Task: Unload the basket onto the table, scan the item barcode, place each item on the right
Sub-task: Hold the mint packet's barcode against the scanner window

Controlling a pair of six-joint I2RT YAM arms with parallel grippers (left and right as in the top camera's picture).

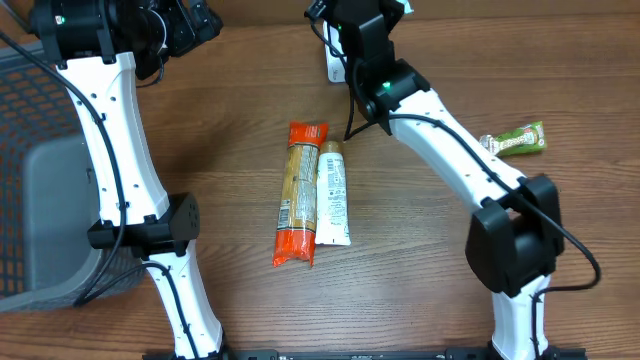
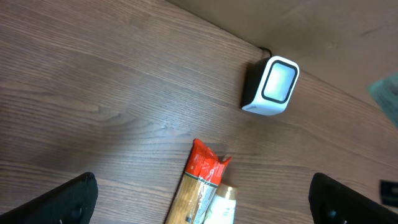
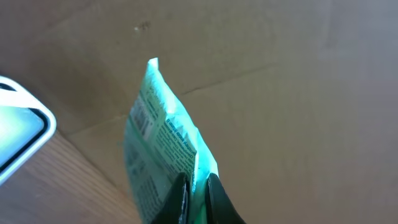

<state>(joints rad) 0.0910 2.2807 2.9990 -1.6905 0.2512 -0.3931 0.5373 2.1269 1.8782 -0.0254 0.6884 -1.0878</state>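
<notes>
My right gripper [image 3: 196,186] is shut on the lower edge of a teal printed packet [image 3: 161,137], which stands up in front of a cardboard wall. The white barcode scanner [image 3: 18,134] shows at the left edge of the right wrist view, its lit window close to the packet's printed face. In the overhead view the scanner [image 1: 335,65] is partly hidden under the right arm at the table's far edge. My left gripper [image 2: 202,205] is open, hovering high over the table with nothing between its fingers [image 2: 62,202]. The scanner [image 2: 272,86] lies ahead of it.
A red-ended pasta packet [image 1: 298,195] and a white tube [image 1: 333,195] lie side by side mid-table. A green snack bar [image 1: 515,140] lies at the right. A grey mesh basket [image 1: 40,200] stands at the left edge.
</notes>
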